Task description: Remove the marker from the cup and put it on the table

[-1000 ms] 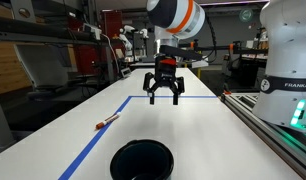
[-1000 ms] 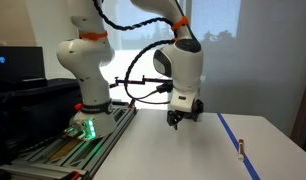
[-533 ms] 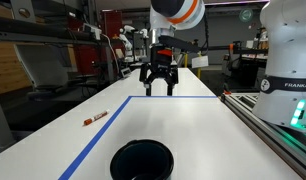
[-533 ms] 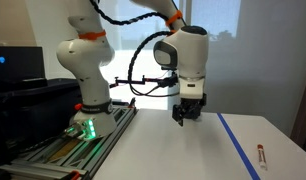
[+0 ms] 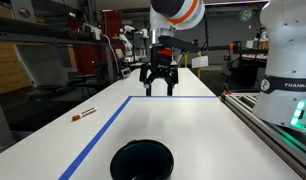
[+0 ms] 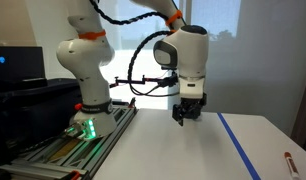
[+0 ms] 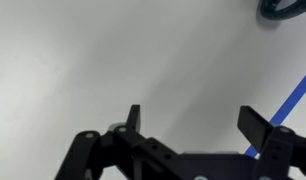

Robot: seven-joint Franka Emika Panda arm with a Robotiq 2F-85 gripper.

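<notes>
The marker [image 5: 84,114], whitish with an orange-red end, lies flat on the white table [image 5: 173,115], left of the blue tape line and near the table's edge. It also shows at the lower right of an exterior view [image 6: 291,161]. The black cup [image 5: 142,160] stands at the near end of the table; its handle shows at the top right of the wrist view [image 7: 285,10]. My gripper [image 5: 159,91] is open and empty. It hangs above the far end of the table, well away from both marker and cup, as also seen in an exterior view [image 6: 186,119] and the wrist view [image 7: 198,120].
Blue tape lines [image 5: 103,135] run along and across the table. A grey rail [image 5: 278,135] with the white robot base [image 5: 291,60] runs along one side. Shelves and lab equipment stand behind.
The marker has rolled farther out toward the table's edge, away from the tape line. My gripper rose and moved toward the far end within the last second and then held still.
</notes>
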